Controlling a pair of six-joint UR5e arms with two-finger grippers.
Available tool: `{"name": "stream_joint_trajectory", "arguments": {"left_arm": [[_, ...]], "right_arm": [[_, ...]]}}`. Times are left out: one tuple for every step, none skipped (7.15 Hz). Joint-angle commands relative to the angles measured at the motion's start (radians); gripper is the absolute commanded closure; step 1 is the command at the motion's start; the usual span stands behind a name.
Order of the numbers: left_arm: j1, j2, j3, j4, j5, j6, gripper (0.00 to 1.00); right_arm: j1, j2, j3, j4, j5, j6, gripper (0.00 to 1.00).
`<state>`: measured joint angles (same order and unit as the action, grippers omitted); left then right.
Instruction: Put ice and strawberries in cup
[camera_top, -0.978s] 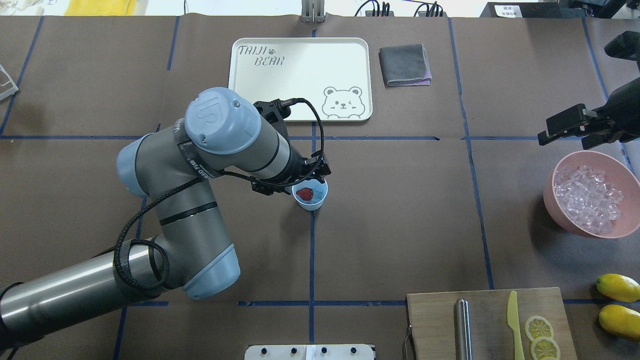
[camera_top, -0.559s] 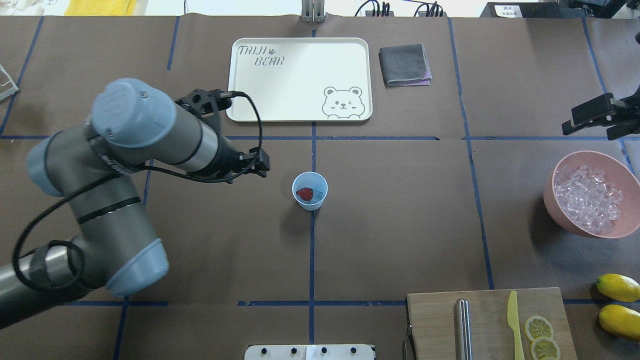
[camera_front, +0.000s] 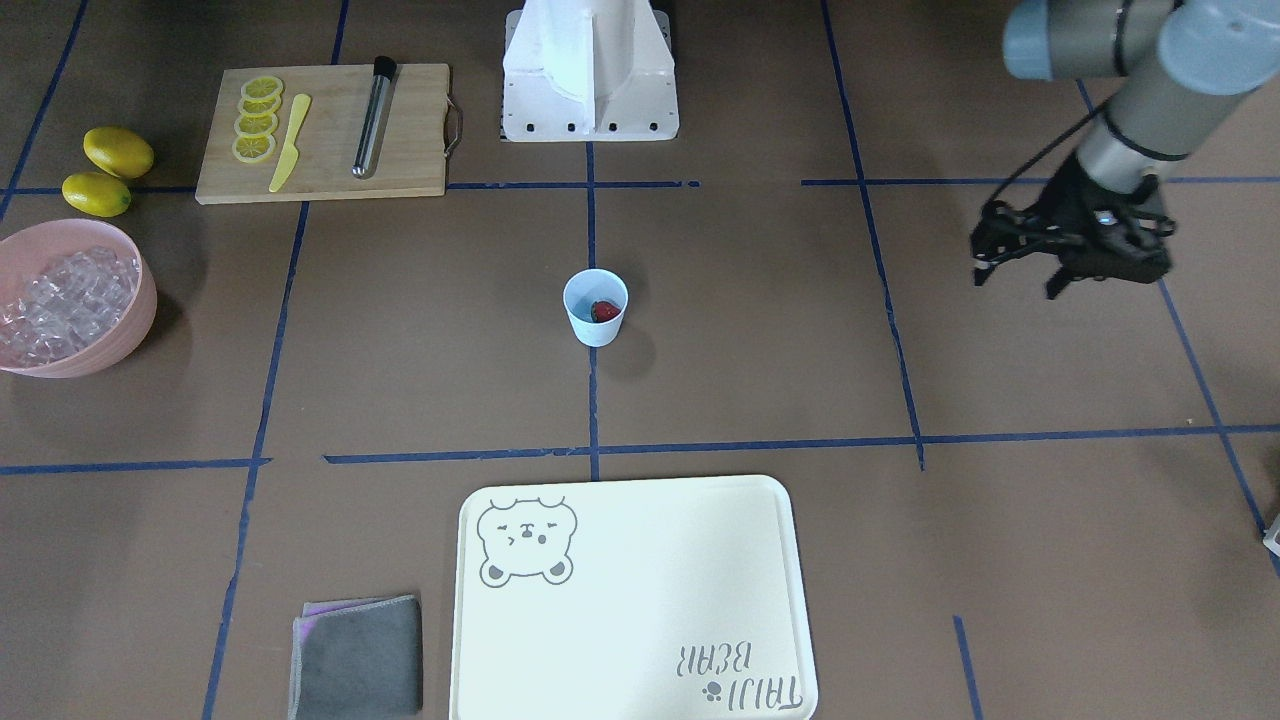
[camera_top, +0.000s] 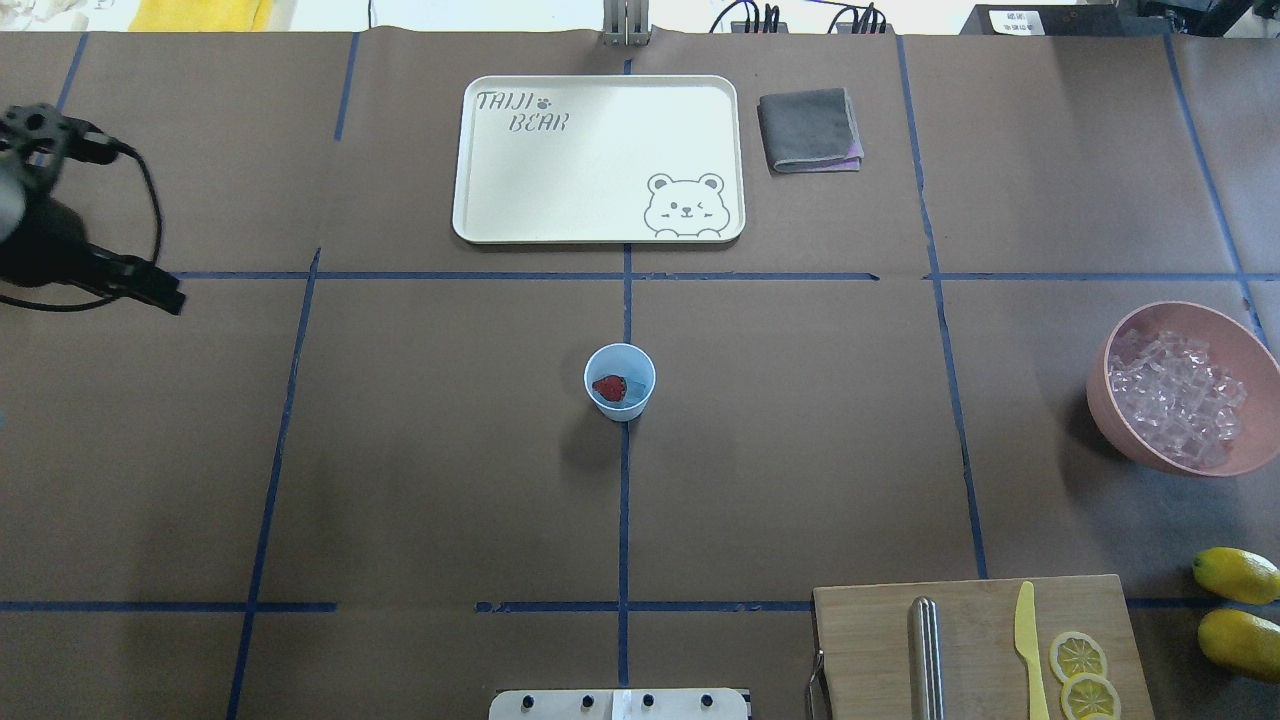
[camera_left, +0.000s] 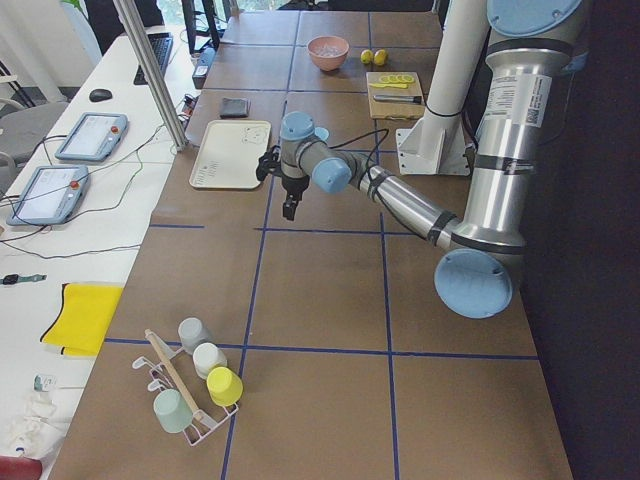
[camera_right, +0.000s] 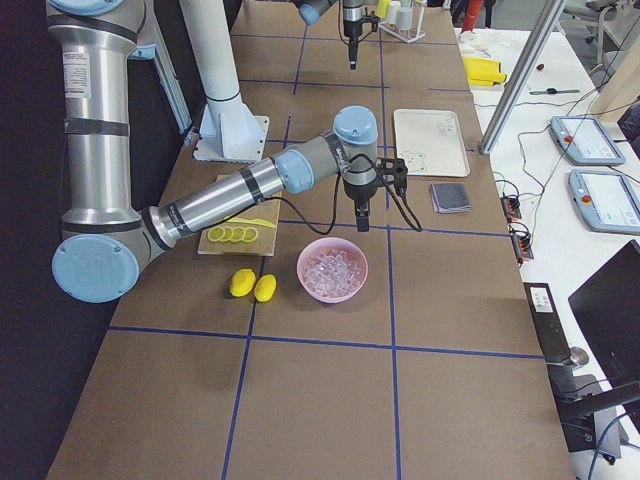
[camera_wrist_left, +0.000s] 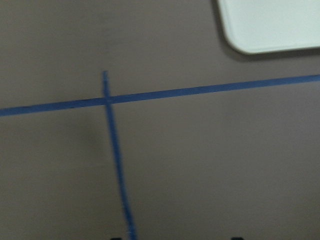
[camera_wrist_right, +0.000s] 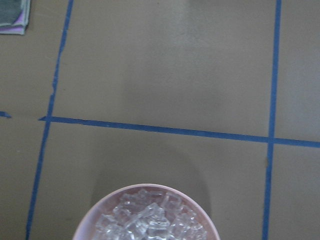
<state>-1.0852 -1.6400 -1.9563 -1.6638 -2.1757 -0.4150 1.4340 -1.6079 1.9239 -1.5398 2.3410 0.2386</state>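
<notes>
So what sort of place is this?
Likely a robotics lab staged as a drink-prep bench: a table gridded with blue tape, teach pendants on the side desk, and a cutting board with lemon slices and a bowl of ice.

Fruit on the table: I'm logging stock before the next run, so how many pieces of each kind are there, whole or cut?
Whole lemons: 2
Lemon slices on the cutting board: 4
Strawberries, in the cup: 1
Total: 7
</notes>
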Motion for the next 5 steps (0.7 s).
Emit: {"name": "stream_joint_trajectory", "arguments": {"left_arm": [[-0.340,0.031,0.014,0.320,-0.012,0.554,0.00],[-0.422,0.035,0.036,0.411,-0.015,0.646,0.00],[-0.453,0.049,0.039,0.455,-0.056,0.651,0.00],[-0.467,0.051,0.046,0.542,-0.170,0.654,0.00],[-0.467,0.071,0.054,0.542,-0.185,0.654,0.00]], "right_arm": [[0.087,0.000,-0.104,-0.020,-0.005,-0.190,0.00],[0.117,0.002,-0.092,-0.092,-0.002,-0.247,0.00],[0.118,0.015,-0.088,-0.180,0.000,-0.290,0.00],[0.112,0.017,-0.094,-0.192,-0.002,-0.297,0.00],[0.091,0.022,-0.109,-0.194,-0.003,-0.295,0.00]]}}
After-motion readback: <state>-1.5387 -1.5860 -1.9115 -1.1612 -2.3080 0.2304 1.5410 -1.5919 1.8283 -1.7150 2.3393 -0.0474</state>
